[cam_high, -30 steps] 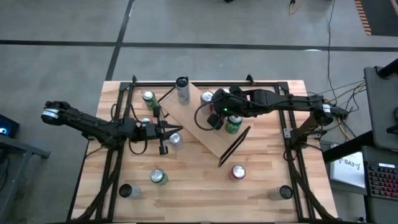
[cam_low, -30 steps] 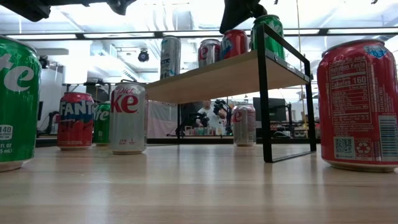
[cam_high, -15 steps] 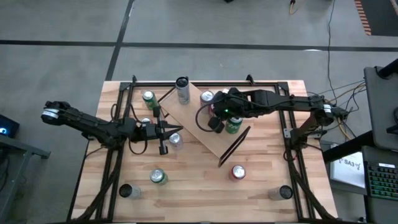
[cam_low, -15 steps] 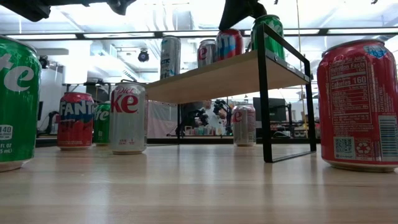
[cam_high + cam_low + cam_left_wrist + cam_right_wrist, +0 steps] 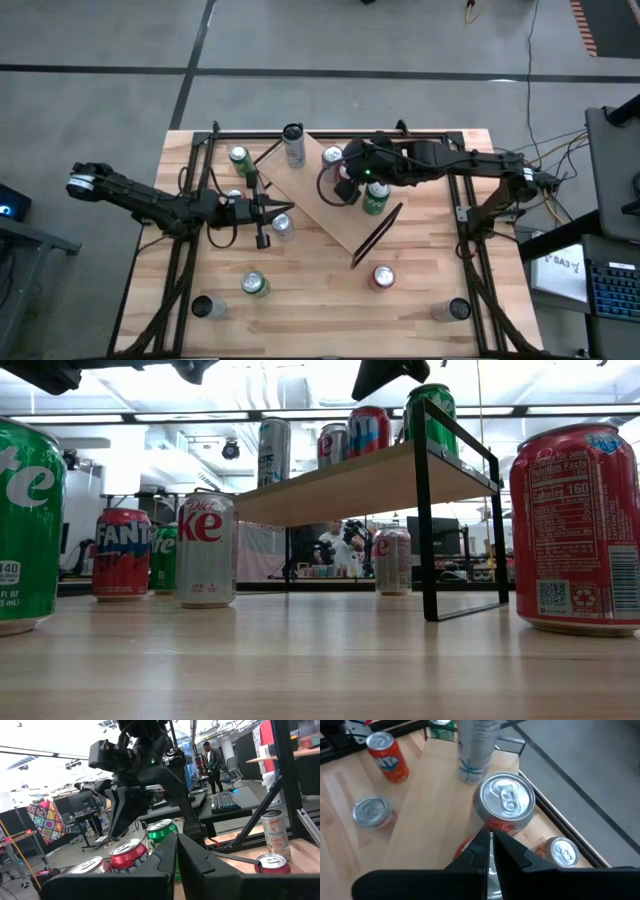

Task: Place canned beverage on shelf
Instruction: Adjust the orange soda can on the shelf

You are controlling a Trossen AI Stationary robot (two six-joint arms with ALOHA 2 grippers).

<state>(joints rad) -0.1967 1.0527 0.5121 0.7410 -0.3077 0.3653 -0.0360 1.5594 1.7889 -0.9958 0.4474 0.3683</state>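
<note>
The shelf [image 5: 322,222] stands slantwise at mid-table and carries a tall silver can [image 5: 293,145], a silver-topped red can [image 5: 507,800], a red can [image 5: 368,432] and a green can [image 5: 376,200]. My right gripper [image 5: 489,845] is shut and hovers just above the red can, with nothing between its fingers. From these views I cannot tell whether it touches that can's top. My left gripper [image 5: 272,212] is shut and held level left of the shelf, beside a Diet Coke can [image 5: 282,224] that stands on the table.
More cans stand on the table: a green one [image 5: 240,158] and a Fanta [image 5: 122,555] at the left, a green one [image 5: 254,284] and a red one [image 5: 382,276] toward the near edge, and dark-topped ones at both near corners [image 5: 203,306]. Black rails [image 5: 190,250] run along the table's sides.
The red can on the shelf has slid a little toward the silver-topped can and turned about, so a different side of its label faces the low camera. My right gripper, still shut, has lifted slightly above it.
</note>
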